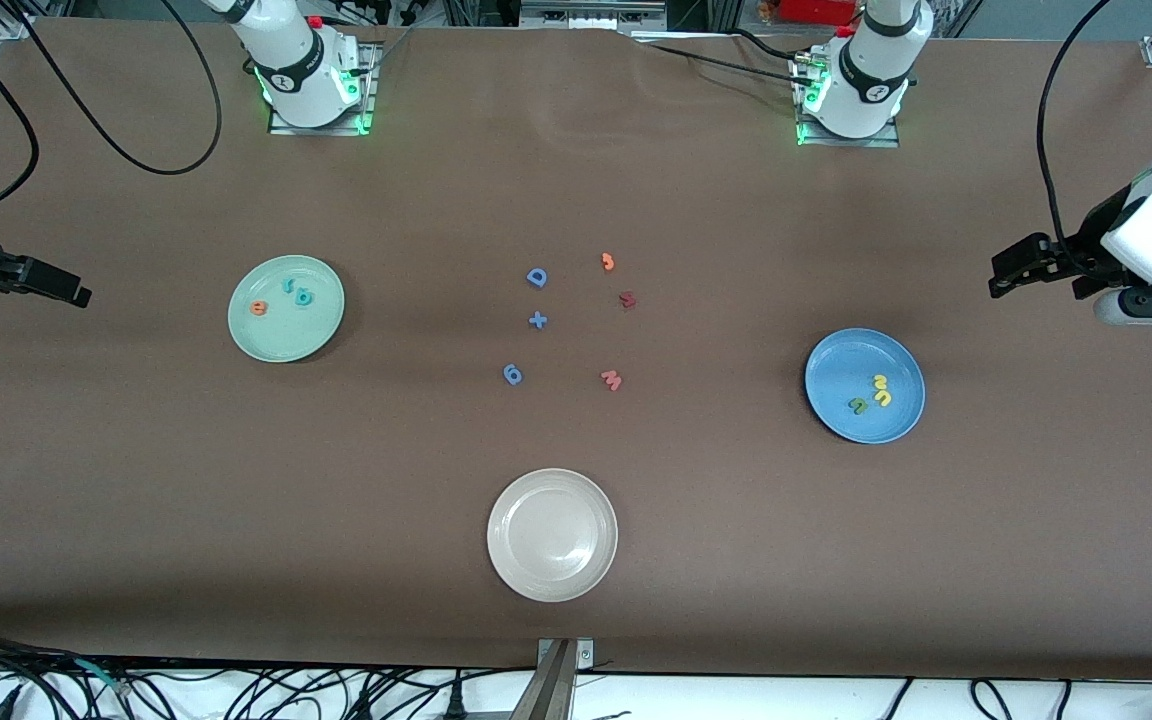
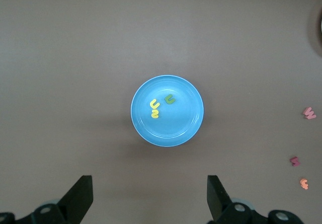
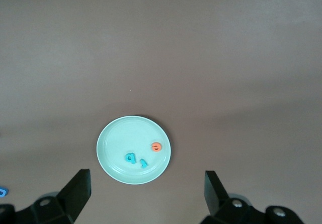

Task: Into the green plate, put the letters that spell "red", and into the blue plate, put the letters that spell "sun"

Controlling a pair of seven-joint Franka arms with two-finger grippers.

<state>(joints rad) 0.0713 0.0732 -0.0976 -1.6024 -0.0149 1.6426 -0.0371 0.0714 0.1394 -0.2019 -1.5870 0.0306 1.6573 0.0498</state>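
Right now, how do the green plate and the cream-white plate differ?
The green plate holds three small letters, an orange one and two teal ones; the cream-white plate holds nothing. The green plate sits toward the right arm's end of the table; the cream-white plate sits mid-table, nearer the front camera. Shared: both are round, shallow and lie flat on the brown table.

I see two white arm bases [image 1: 308, 70] with black joint bands, each on a metal plate bolted to the desk and glowing green at the foot. Black cables loop away from both. A red button sits by each base. The left gripper [image 1: 1021, 268] and right gripper [image 1: 41, 283] are black; the left wrist housing is white with grey.
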